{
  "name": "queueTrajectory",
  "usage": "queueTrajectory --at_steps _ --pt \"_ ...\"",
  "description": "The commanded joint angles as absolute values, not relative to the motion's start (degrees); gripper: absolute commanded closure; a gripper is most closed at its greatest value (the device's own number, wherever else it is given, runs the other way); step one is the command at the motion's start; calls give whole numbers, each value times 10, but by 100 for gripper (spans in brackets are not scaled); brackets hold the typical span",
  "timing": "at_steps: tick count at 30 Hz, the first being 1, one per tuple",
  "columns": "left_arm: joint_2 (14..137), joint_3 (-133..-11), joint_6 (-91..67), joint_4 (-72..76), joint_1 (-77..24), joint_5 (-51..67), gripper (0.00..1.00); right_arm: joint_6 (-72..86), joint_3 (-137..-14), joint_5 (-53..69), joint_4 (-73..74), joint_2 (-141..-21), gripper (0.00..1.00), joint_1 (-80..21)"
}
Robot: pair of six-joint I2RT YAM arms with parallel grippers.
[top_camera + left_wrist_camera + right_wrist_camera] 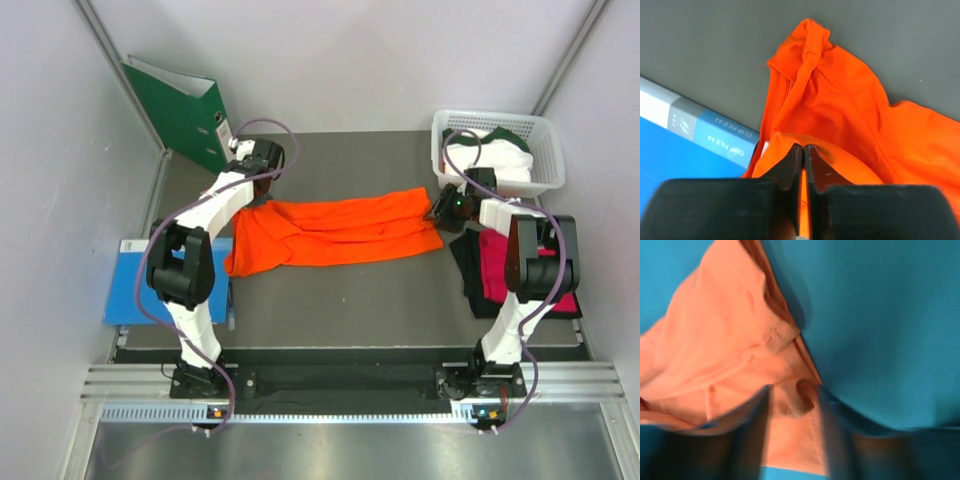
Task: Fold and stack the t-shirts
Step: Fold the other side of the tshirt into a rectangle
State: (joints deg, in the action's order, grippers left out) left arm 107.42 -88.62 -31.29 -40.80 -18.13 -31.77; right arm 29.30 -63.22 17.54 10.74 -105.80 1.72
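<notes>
On table (350,300), orange t-shirt (335,232) lies stretched out. One end: left gripper (804,149) pinches cloth, jaws closed. Other end: right gripper (792,395) jaws parted, hem between (blurred view).

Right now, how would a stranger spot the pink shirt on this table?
Start at the white basket in the far right corner and come nearer. Beneath the right arm lies the pink shirt, resting on a black shirt. Nothing else here is pink.
</notes>
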Motion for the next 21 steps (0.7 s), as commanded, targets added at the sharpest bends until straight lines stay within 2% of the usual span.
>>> queueTrajectory --at_steps 1,2,3,5,8,9,10,12,14,21 --pt "1102 -946 -294 -402 -169 -307 86 290 -663 157 94 -1068 38 24" --pt "1113 -955 -294 -404 -169 -313 86 291 -659 154 92 -1061 26 24" --pt "1118 -970 -291 -403 -169 -316 93 293 -653 152 84 -1056 21 24" --pt "1137 -989 -290 -404 -164 -316 100 294 -636 146 76 -1035 11 25" --pt "1179 -1038 -286 -412 -156 -309 99 289 -629 139 78 -1016 3 24" --pt "1195 -1075 -285 -420 -153 -302 90 287 -628 136 81 -1013 2 24" --pt "1212 -1098 -287 -456 -149 -306 39 286 -626 134 82 -1005 2 24" --pt "1240 -1137 -299 -483 -149 -328 3 280 -618 132 82 -996 0 24" --pt "1221 -1123 -304 -480 -150 -328 2 277 -612 129 81 -984 0 24" --pt "1071 -907 -316 -381 -151 -261 3 273 -583 128 73 -950 0 23"
